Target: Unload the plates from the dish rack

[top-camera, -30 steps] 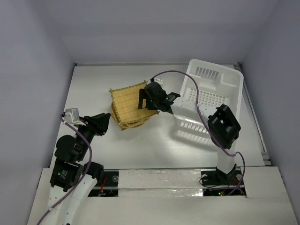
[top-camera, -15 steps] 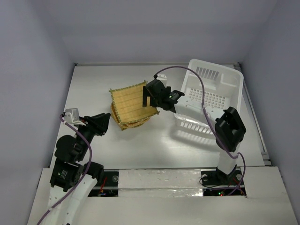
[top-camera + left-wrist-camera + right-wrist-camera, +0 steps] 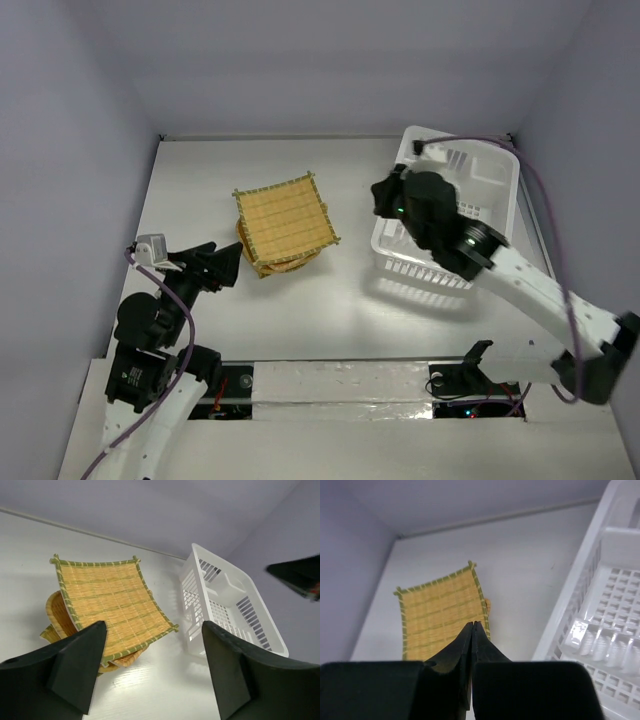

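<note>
Right claw (image 3: pixel 383 196), withdrawn from the square tan woven plate (image 3: pixel 287 215), now pinched together empty at the white slotted plastic dish rack (image 3: pixel 480 165), plate lying ahead of it atop round woven plates (image 3: pixel 280 265), left claw (image 3: pixel 228 262) gaping, empty.

No legible text, label, brand or number was recorded in any view. The dish rack (image 3: pixel 420 265) and the plates (image 3: pixel 285 215) showed no readable marking; a small white block (image 3: pixel 150 247) was too small to read
</note>
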Available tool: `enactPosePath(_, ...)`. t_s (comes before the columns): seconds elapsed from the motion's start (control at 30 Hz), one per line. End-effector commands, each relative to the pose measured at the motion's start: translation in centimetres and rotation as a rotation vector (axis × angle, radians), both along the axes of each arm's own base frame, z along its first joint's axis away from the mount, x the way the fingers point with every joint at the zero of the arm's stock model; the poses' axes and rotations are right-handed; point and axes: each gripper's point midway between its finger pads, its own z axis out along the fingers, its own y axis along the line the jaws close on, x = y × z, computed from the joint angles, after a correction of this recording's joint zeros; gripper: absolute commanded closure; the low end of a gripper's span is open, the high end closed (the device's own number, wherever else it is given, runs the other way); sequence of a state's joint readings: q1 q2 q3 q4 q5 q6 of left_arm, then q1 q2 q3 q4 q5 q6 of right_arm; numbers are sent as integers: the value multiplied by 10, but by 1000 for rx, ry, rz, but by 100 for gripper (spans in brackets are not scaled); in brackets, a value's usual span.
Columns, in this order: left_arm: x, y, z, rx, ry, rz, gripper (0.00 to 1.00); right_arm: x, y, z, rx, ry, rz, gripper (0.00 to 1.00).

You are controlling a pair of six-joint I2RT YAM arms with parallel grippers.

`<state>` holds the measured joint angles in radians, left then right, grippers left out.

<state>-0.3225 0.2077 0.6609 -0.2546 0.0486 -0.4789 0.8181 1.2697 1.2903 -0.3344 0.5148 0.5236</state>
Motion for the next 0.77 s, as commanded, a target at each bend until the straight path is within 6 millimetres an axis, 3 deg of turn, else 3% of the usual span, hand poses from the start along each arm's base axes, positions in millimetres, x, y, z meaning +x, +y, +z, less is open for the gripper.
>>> enactPosePath(0.0, -6, 1, 26, 8, -77, -9, 25, -31, -65, 61, 121, -204, -118, 100)
enactPosePath(0.13, -8, 7, 38, 25, -95, 16, 18, -71, -129, 73, 204, -290, -222, 92)
enactPosePath(0.23, -15, 16, 57, 29, -139, 54, 16, -96, -172, 69, 259, -333, -310, 55)
enactPosePath(0.27, -15, 23, 62, 27, -149, 91, 15, -100, -183, 63, 258, -329, -341, 24)
enactPosePath(0.33, -22, 30, 75, 33, -183, 117, 15, -108, -205, 58, 282, -335, -417, 4)
enactPosePath(0.47, -24, 42, 84, 39, -201, 176, 14, -120, -223, 53, 312, -358, -447, 0)
enactPosePath(0.73, -9, 34, 58, 58, -143, 157, 13, -109, -204, 50, 247, -333, -402, 0)
